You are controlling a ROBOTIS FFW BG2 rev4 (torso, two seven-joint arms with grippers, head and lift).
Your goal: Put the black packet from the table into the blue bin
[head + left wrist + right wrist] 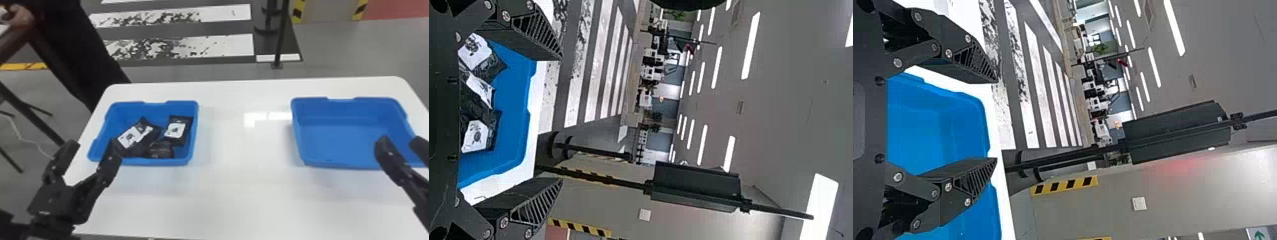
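My left claw (92, 146) is spread wide, its grip empty. Just beyond it and a little to its right, several white-labelled black packets (182, 140) lie in a blue bin (153, 162) on the white desk (242, 178). My right claw (401, 144) is only partly open, gripping nothing, with another blue bin (338, 140) ahead of it, reaching out to its left.
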